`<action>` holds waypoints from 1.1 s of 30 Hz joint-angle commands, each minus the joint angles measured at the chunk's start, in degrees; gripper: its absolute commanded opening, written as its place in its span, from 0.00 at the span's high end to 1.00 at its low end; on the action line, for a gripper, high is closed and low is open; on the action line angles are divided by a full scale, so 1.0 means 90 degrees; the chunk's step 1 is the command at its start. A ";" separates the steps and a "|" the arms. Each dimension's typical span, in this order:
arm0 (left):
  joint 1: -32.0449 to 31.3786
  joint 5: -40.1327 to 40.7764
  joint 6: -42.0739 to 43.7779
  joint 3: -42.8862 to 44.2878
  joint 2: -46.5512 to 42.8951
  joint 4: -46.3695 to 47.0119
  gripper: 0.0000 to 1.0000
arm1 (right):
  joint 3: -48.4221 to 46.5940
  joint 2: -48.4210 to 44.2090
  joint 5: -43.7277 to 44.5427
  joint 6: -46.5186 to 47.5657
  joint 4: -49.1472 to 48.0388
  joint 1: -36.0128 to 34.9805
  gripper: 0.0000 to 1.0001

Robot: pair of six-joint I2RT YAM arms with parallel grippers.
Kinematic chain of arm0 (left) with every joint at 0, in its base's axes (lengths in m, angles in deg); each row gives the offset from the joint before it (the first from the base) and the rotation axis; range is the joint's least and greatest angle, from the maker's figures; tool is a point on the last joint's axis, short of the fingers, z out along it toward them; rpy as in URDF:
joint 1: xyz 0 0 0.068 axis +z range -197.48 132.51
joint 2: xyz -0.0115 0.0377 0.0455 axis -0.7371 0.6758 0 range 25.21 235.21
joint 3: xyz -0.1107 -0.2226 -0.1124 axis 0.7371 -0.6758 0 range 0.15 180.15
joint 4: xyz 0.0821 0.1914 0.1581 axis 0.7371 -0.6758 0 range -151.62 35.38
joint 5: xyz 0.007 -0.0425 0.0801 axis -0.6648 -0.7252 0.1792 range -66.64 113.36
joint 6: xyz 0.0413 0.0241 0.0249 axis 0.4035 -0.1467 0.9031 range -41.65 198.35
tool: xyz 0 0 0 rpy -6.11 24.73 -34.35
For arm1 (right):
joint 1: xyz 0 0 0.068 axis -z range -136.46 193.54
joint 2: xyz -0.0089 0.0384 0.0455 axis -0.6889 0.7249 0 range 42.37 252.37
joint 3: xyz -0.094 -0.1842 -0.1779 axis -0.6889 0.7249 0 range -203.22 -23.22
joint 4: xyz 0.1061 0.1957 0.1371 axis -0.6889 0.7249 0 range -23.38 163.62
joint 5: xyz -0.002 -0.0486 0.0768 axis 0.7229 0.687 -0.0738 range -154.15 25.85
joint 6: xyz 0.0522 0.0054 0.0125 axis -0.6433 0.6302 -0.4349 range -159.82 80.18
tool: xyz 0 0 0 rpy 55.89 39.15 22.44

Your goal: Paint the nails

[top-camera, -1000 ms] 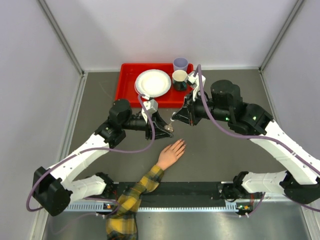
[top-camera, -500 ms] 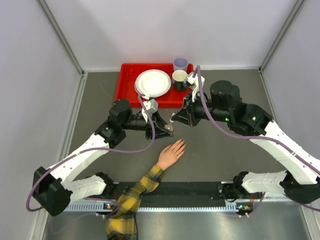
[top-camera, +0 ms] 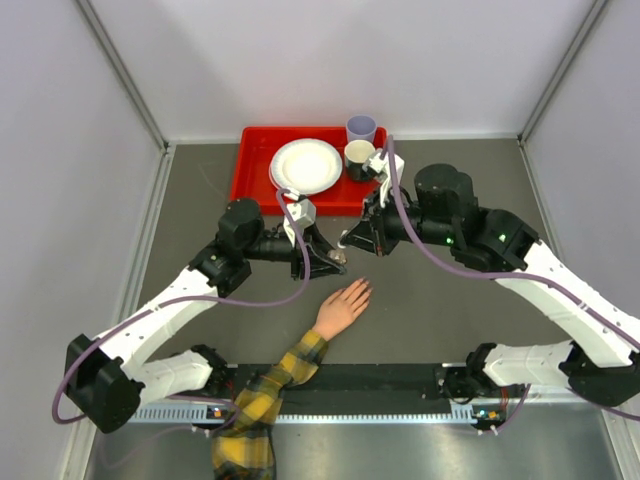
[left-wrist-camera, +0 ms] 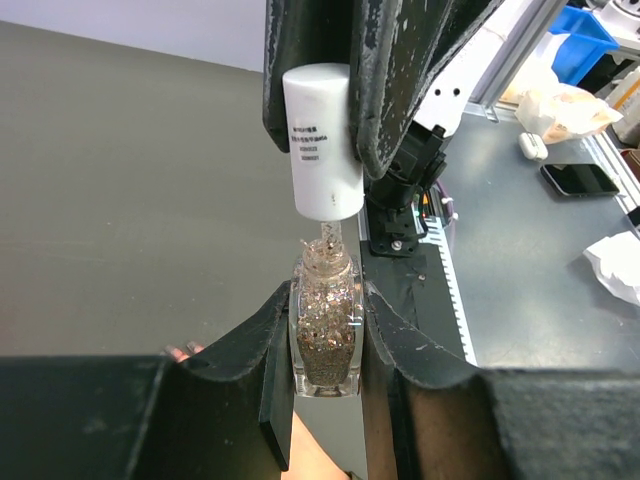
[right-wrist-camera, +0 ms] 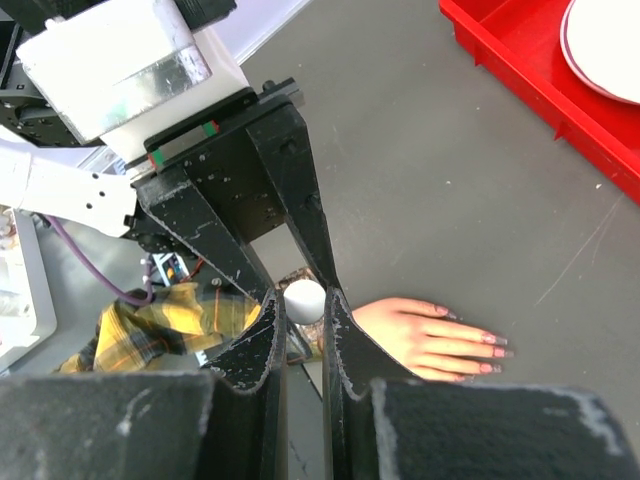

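- The left gripper (top-camera: pixel 338 262) is reaching out over the grey surface (top-camera: pixel 430 310). Its jaws are clamping the sides of a small clear bottle (left-wrist-camera: pixel 322 345) of glittery polish, which is standing upright between them.
- The right gripper (top-camera: pixel 347 238) is meeting it from the opposite side, its jaws pinching a white cap (left-wrist-camera: pixel 322 140). The cap is hanging just above the bottle's open neck, and its thin brush stem (left-wrist-camera: pixel 326 230) is reaching down into that neck.
- The mannequin hand (top-camera: pixel 340 308) is lying palm down on the surface, just on the near side of the two grippers. Its plaid sleeve (top-camera: pixel 265 395) is trailing back toward the near edge.
- The nails (top-camera: pixel 365 288) are pointing toward the far right and lying close to the bottle but apart from the brush. In the right wrist view they are showing as small pinkish tips (right-wrist-camera: pixel 490 345).
- A red tray (top-camera: pixel 252 170) is sitting at the far side, carrying a white plate (top-camera: pixel 306 165) and two cups (top-camera: pixel 360 158).
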 commanded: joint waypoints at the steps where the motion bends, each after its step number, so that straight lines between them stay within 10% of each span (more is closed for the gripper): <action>1: -0.0015 -0.0011 0.0121 0.0067 -0.0218 0.0116 1.00 | 0.0117 0.0080 -0.0079 -0.0030 -0.0193 -0.0120 1.00; 17: -0.0015 0.0126 0.0170 0.0057 -0.0335 0.0086 1.00 | 0.0293 0.0187 0.0008 0.0000 -0.0203 -0.0237 1.00; 24: -0.0015 0.1849 0.0180 -0.0216 -0.0755 0.0300 1.00 | 0.0761 0.0148 0.0339 -0.0429 -0.0562 -0.0431 1.00; 33: -0.0015 0.3934 0.0579 -0.0451 -0.1156 0.0301 1.00 | -0.0166 0.1798 0.4549 -0.3671 0.0257 -0.1701 1.00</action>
